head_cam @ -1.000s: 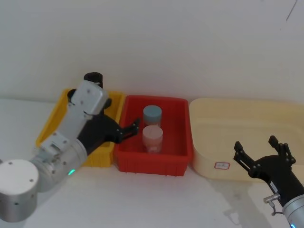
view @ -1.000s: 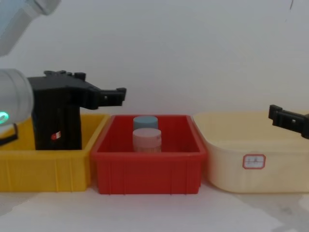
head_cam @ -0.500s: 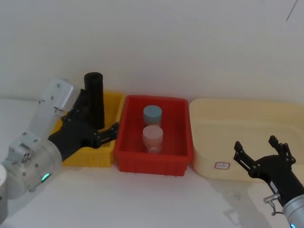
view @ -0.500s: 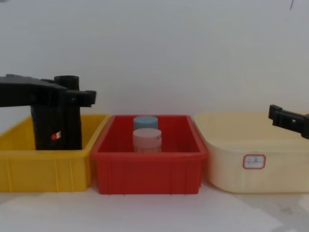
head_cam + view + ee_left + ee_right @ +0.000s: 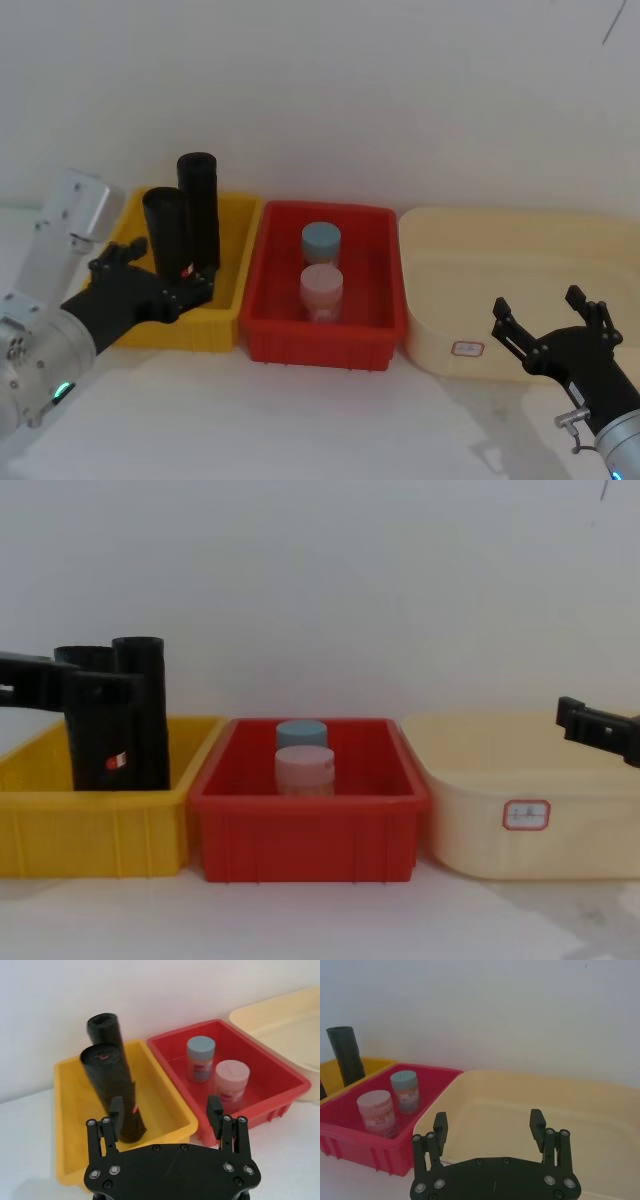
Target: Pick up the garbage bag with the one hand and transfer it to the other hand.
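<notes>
L pincer (image 5: pixel 165 1105) back — open, near garbage bag (image 5: pixel 112 1090)

garbage bag (image 5: pixel 163 235) in left bin (image 5: pixel 215 332), jars (image 5: pixel 322 288) in middle bin (image 5: pixel 320 350)

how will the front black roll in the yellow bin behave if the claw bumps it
The garbage bag stands tall and narrow in the yellow bin, so a bump would probably tip it. Its crinkled wrap suggests slight give and decent grip. The open left claw is near it; the right claw idles open by the cream tub.
</notes>
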Action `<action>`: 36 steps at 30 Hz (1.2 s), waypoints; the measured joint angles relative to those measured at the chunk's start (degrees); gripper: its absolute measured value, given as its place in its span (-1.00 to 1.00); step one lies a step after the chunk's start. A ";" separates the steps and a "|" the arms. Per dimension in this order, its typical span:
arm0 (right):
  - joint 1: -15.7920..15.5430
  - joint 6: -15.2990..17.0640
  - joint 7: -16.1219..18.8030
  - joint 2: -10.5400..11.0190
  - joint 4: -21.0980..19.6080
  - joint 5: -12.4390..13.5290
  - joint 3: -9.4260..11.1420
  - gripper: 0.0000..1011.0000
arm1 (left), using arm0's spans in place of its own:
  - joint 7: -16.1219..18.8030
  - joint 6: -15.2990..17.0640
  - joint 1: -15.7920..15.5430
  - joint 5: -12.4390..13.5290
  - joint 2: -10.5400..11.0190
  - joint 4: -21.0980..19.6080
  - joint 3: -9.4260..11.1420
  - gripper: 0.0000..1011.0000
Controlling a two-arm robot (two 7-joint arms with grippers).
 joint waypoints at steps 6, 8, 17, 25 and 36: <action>0.00 0.00 0.00 0.00 0.00 0.00 0.00 0.98 | 0.89 0.50 1.08 -0.17 -0.25 -0.33 -1.69 0.98; 0.00 0.00 0.00 0.00 0.00 0.00 0.00 0.98 | 1.04 0.59 1.15 -0.18 -0.34 -0.24 -1.99 0.98; 0.00 0.00 0.00 0.00 0.00 0.00 0.00 0.98 | 1.41 0.87 0.47 -0.13 -1.04 2.20 -2.88 0.98; 0.00 0.00 0.00 0.00 0.00 0.00 0.00 0.98 | 0.68 0.92 -1.72 0.64 -1.35 5.69 -2.15 0.98; 0.00 0.00 0.00 0.00 0.00 0.00 0.00 0.98 | -0.88 0.85 -4.78 1.33 -2.30 10.20 -0.74 0.98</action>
